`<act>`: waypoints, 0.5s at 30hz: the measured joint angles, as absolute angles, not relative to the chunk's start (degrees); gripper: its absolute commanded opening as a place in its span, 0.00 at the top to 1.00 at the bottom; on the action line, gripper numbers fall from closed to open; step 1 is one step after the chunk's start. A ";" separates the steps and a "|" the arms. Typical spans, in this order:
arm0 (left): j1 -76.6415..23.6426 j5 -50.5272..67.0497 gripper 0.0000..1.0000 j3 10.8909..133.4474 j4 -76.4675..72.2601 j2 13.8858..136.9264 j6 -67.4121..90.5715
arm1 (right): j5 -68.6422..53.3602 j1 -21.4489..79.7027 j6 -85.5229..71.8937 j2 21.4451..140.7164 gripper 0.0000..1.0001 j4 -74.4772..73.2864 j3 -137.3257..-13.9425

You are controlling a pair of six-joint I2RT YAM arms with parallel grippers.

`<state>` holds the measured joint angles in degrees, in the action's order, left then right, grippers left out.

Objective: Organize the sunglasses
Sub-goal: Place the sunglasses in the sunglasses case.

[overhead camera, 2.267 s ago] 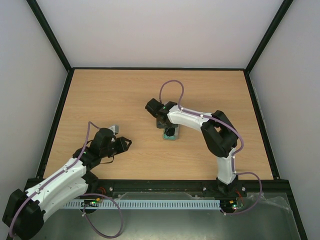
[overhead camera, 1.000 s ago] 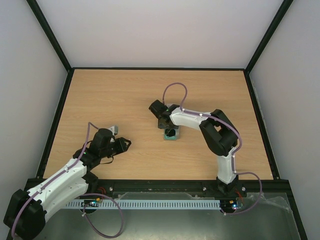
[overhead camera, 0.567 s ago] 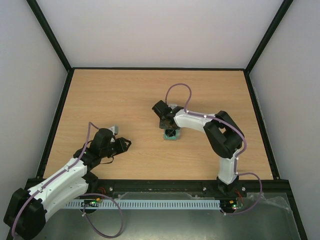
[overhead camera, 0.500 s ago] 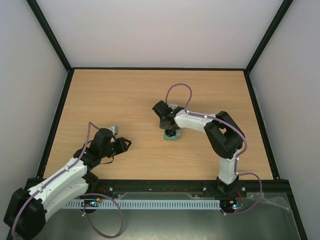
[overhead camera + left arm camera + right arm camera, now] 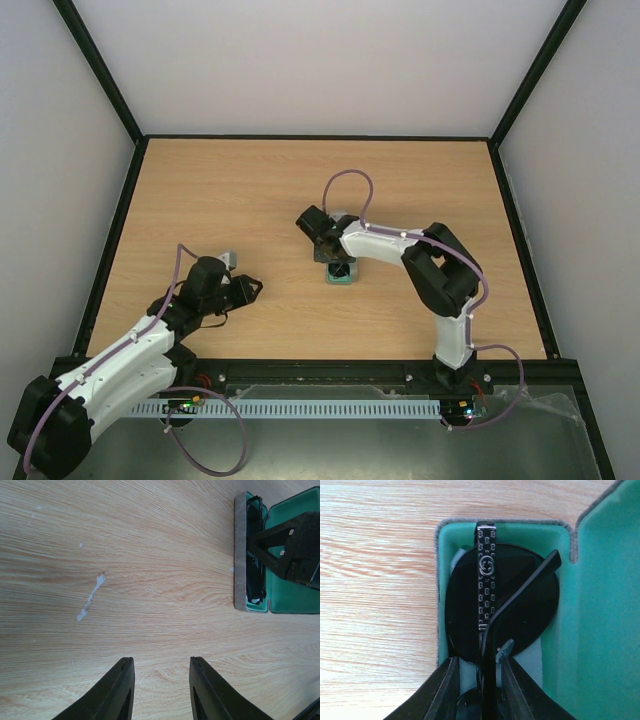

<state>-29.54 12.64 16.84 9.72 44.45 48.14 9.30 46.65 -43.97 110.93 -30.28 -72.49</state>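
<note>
So the sunglasses (image 5: 465, 615) are folded and lying inside the open glasses case (image 5: 438, 580), in the green-lined tray half. The lid (image 5: 605, 590) is swung open on the hinge side. The case sits around the middle of the tabletop (image 5: 250, 190).

The main thing for the next move is that the right gripper (image 5: 480, 662) is right on top of the glasses. In the right wrist view they run straight away from it, long axis along the length of the case. One patterned temple arm lies along that line and the other crosses it at a slant. The fingers (image 5: 447, 685) are slightly apart and straddle the slanted temple arm. I see a sliver of gap on each side, so it looks like they're around it rather than pinching it.

The left gripper (image 5: 161, 665) is well apart from all this, low over bare wood at the near left. It's open with nothing between the fingers, and the case is off ahead of it.

My guess is the glasses are basically in, and what's left is backing out without dragging that temple arm, then closing the lid. The right arm is obviously nearer for that.
</note>
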 measured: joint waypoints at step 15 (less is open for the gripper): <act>-29.54 12.64 0.67 16.84 9.34 45.30 48.14 | 9.91 49.23 -44.36 111.24 0.61 -38.52 -80.40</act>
